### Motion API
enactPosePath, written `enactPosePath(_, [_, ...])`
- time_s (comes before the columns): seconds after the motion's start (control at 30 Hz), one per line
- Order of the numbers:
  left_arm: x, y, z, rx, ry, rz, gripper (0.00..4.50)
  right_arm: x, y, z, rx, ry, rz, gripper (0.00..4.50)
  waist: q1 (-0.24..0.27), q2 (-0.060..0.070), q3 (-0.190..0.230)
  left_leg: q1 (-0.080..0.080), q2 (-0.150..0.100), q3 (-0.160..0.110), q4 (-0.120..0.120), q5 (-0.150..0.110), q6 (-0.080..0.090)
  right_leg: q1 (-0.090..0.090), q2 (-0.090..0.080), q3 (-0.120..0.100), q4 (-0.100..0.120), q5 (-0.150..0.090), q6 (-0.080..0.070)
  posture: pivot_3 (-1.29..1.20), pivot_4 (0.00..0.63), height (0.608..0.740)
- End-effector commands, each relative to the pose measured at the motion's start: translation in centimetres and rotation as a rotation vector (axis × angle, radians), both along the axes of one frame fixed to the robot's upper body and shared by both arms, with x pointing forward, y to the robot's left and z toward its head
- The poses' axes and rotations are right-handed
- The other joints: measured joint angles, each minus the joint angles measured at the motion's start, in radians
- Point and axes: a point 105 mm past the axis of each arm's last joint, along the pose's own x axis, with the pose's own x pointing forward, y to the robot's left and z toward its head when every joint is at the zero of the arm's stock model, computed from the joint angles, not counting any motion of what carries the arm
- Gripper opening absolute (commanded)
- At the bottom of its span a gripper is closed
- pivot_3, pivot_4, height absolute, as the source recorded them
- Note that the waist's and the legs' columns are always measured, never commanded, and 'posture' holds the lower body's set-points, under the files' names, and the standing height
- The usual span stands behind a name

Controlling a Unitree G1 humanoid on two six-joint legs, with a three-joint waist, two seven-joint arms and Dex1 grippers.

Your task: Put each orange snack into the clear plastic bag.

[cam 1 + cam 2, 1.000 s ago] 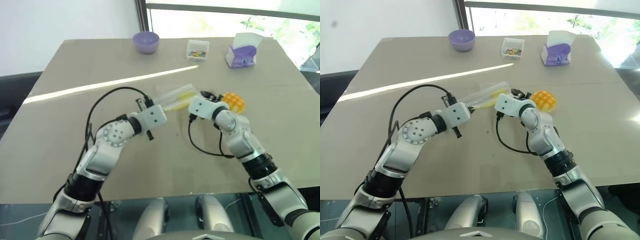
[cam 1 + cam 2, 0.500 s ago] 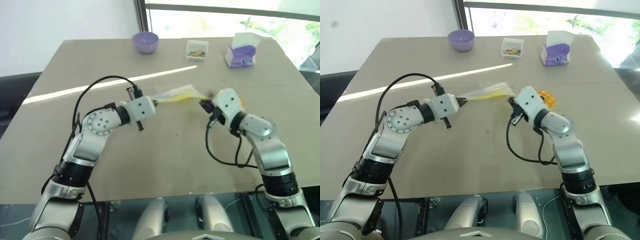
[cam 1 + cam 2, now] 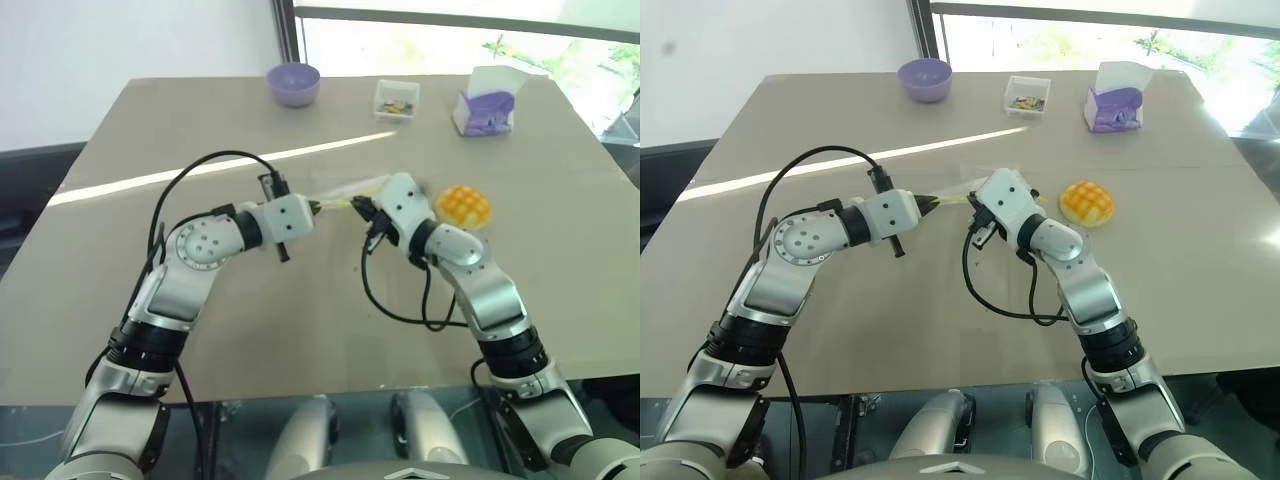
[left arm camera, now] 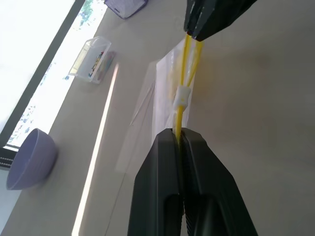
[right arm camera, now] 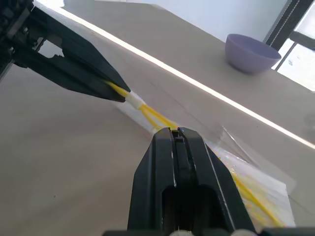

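Now my left pincer [image 3: 316, 206] and my right pincer [image 3: 358, 205] both pinch the yellow strip of the bag [image 4: 167, 88]. If I pull too hard, the strip may slip out or tear, and the bun [image 3: 463, 205] waits on the table [image 3: 300, 320].

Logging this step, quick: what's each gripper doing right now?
Left gripper: shut on the bag's yellow seal strip.
Right gripper: shut on the same strip, further along.

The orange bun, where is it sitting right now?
The orange snack sits on the table on the robot's right, just beyond the right gripper and apart from it.
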Motion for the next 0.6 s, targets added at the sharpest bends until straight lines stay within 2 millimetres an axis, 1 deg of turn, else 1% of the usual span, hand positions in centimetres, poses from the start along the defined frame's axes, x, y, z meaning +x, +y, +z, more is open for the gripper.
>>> enactPosePath(0.03, [-0.5,-0.7,1.6,-0.01,-0.057,-0.032,0.0,0.0,0.2,1.3,0.02,-0.046,0.008,0.07,0.0,0.0,0.0,0.0,0.0,0.0,0.0,0.0,0.0,0.0,0.0,0.0,0.0,0.0,0.0,0.0,0.15,0.74])
enactPosePath(0.43, [-0.8,-0.9,1.6,-0.017,-0.051,-0.039,0.0,0.2,-0.1,0.3,-0.014,-0.027,-0.005,0.07,0.0,0.0,0.0,0.0,0.0,0.0,0.0,0.0,0.0,0.0,0.0,0.0,0.0,0.0,0.0,0.0,0.15,0.74])
enactPosePath(0.6, [-1.2,-1.2,1.3,0.001,-0.05,-0.069,0.0,0.7,-0.4,0.1,-0.004,0.0,-0.031,0.07,0.0,0.0,0.0,0.0,0.0,0.0,0.0,0.0,0.0,0.0,0.0,0.0,0.0,0.0,0.0,0.0,0.15,0.74])
